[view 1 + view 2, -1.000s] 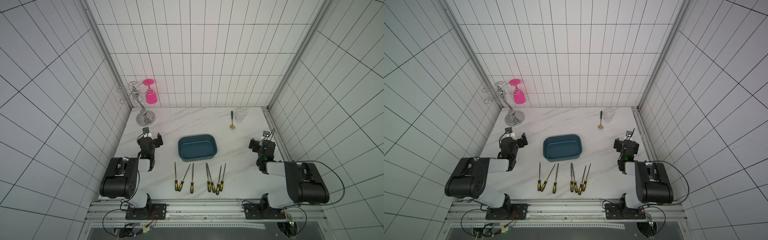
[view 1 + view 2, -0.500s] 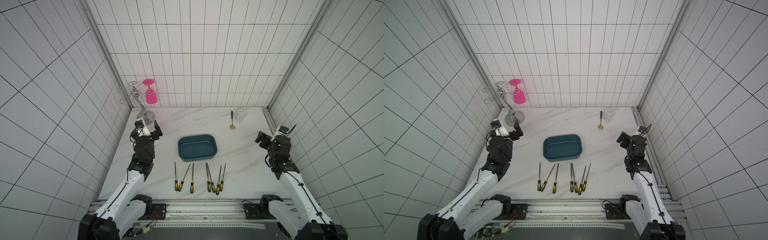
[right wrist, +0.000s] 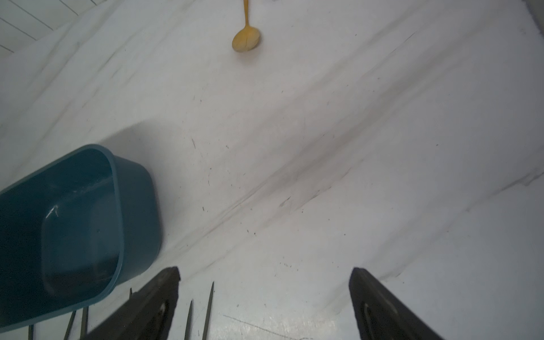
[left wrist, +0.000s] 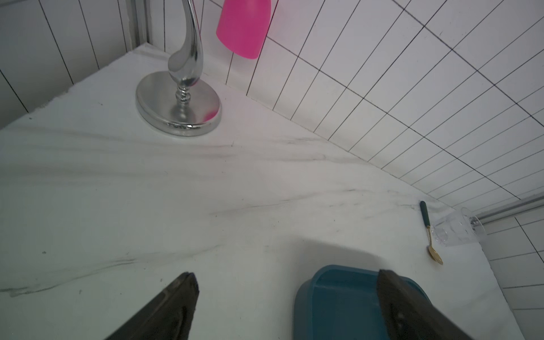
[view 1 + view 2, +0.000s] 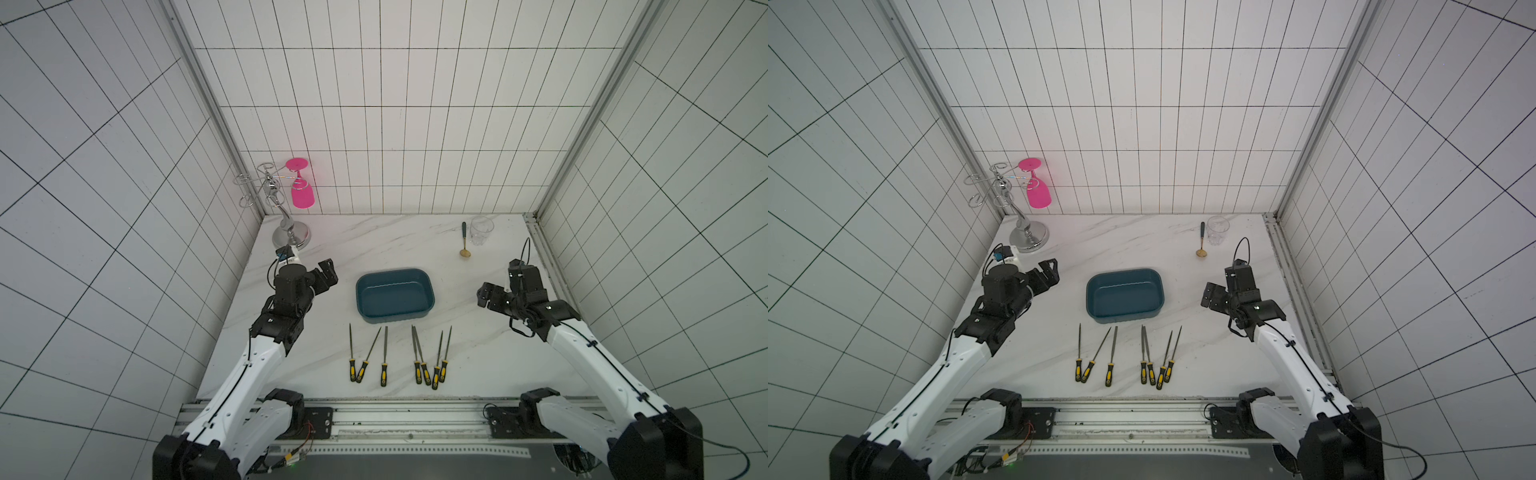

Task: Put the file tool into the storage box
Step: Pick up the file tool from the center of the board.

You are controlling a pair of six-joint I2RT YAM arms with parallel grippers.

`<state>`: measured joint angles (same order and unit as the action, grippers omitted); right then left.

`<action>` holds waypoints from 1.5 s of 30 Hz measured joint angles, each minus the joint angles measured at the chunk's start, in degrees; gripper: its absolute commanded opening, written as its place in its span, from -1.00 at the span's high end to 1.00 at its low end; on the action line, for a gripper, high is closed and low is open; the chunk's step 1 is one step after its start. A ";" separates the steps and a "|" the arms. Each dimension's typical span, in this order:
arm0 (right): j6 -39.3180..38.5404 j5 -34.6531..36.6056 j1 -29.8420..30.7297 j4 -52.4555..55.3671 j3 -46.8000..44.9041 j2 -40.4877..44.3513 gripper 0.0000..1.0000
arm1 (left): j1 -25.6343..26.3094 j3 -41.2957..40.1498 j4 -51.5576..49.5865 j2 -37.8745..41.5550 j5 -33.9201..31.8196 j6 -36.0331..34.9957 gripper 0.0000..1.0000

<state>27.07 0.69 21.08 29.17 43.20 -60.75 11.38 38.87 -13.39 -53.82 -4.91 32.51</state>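
Files (image 5: 385,353) lie rowed near the storage box (image 5: 395,318), apparently staged for picking. Left gripper (image 5: 326,276) and right gripper (image 5: 498,282) hover open-jawed.

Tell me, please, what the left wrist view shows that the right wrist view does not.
Only the left wrist view shows the chrome rack, the pink glass and the clear cup. Only the right wrist view shows file tips. Both show the storage box, the gold spoon and the marble table.
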 measured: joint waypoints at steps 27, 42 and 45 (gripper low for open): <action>27.36 4.81 42.18 1.53 -8.74 -6.93 -0.26 | 0.61 -2.05 -4.46 -1.01 8.28 4.63 -0.96; 32.20 7.50 45.81 1.99 -9.94 -10.01 -0.13 | 1.44 -2.05 -4.55 -0.98 9.11 4.81 -0.96; 32.37 7.80 45.81 1.99 -10.01 -10.25 -0.12 | 1.44 -2.05 -4.59 -0.98 9.14 4.83 -0.96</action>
<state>59.44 8.49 66.89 31.16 33.19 -71.00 12.82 36.82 -17.98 -54.81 4.23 37.34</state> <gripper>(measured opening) 0.563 0.981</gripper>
